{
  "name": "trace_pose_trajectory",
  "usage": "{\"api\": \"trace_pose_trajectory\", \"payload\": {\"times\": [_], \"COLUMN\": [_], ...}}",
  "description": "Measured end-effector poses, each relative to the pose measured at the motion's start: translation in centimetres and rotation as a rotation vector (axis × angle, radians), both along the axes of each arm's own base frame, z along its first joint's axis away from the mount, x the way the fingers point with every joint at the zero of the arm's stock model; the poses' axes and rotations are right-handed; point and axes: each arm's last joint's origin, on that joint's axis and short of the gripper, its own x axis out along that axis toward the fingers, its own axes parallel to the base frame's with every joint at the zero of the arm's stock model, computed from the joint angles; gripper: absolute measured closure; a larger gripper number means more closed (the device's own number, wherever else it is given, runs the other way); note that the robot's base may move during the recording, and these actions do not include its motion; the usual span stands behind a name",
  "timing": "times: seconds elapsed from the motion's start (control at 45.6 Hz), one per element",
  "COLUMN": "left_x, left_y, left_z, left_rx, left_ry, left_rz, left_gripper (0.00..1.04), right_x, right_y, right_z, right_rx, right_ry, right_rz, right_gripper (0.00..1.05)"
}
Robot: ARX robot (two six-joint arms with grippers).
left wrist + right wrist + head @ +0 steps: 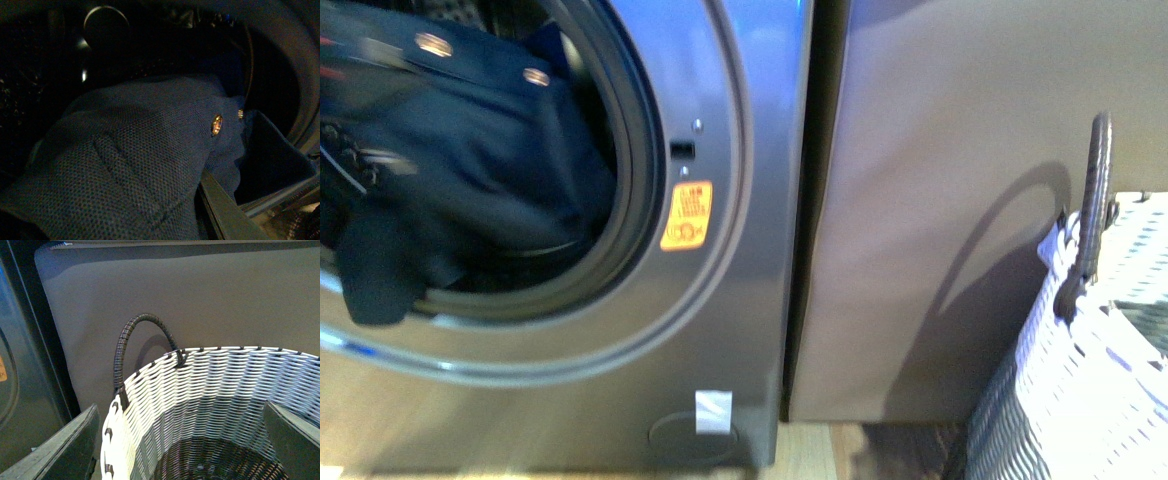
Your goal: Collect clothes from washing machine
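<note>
Pulling dark navy fabric clothes point(470, 170) from grey metallic front-loader washing machine point(740, 300): bundle spills over port rim point(648, 180); left gripper point(255, 202) under cloth, cannot tell grip; right gripper point(180, 410) apart, above white woven basket point(210, 375). Lift cloth clear of rim.

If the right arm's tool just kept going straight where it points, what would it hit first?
The right tool, open, points into the woven basket. Going straight on, it would probably meet the basket's inner wall or dark floor first; depth is hard to judge.
</note>
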Motion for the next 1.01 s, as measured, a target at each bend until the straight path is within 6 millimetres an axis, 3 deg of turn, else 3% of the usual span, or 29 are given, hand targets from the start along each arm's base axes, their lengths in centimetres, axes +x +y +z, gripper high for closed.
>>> {"api": "trace_pose_trajectory", "payload": {"times": [0.373,0.724,0.834,1.01], "left_x": [-4.7,-8.8,-9.3,-8.9], "left_y": [-0.6,-3.2,-4.5,-6.2], "left_z": [5.5,13.6,16.4,19.0], "left_rx": [-0.002,-0.026,-0.049,-0.094], "left_ry": [-0.145,-0.374,-0.43,-0.451], "left_rz": [-0.105,-0.219,-0.26,-0.305], "left_gripper": [0.99,0.99,0.99,0.99], "right_x": [0.0,0.0,0.0,0.0], "right_y": [0.0,0.0,0.0,0.0], "right_z": [0.0,0.0,0.0,0.0], "right_rx": [0.0,0.0,0.0,0.0], "right_ry": [0.0,0.0,0.0,0.0], "right_rz": [0.0,0.0,0.0,0.0], "right_gripper": [0.08,0.08,0.08,0.08]}}
